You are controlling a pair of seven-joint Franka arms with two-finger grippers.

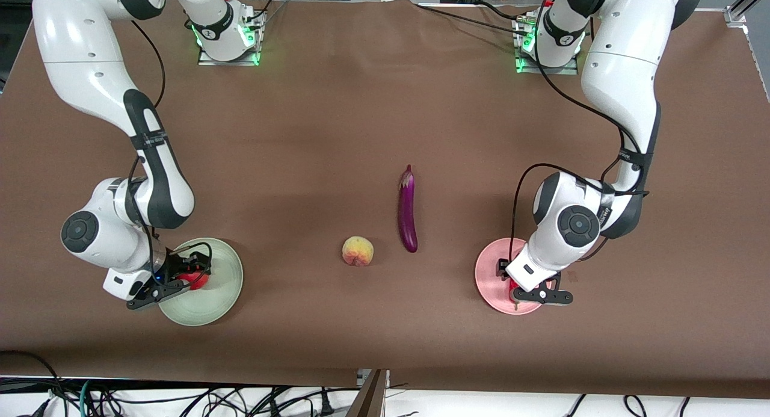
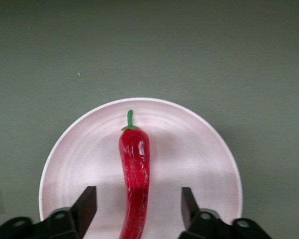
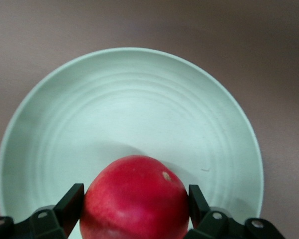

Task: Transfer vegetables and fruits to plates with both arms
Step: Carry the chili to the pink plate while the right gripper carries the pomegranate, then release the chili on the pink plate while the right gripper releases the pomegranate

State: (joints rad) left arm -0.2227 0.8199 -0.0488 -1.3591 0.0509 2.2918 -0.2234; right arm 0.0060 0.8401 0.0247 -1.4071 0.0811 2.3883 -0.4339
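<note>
Pinching pomegranate (image 3: 135, 196) over green plate (image 3: 129, 104), right gripper (image 3: 134, 209), left gripper (image 2: 138, 209) spread astride chili (image 2: 135, 174) on pink plate (image 2: 189, 149), wrist cams only.

- Two large jointed arms are seen, the right arm (image 1: 114, 134) and the left arm (image 1: 607, 134), both cased in glossy white shells.
- Black bands are set at the joints, with small white markings printed on them.
- Round dark grey caps are fitted on the wrist housings.
- Thin black cables are looped along each forearm, roughly from 12 to 6 o'clock.
- Green lights are shown at both bases, mounted on metal plates.
- The right gripper (image 1: 180, 278) and the left gripper (image 1: 535, 293) are made of black parts; flat black fingers (image 2: 87, 201) with round screw holes are seen.
</note>
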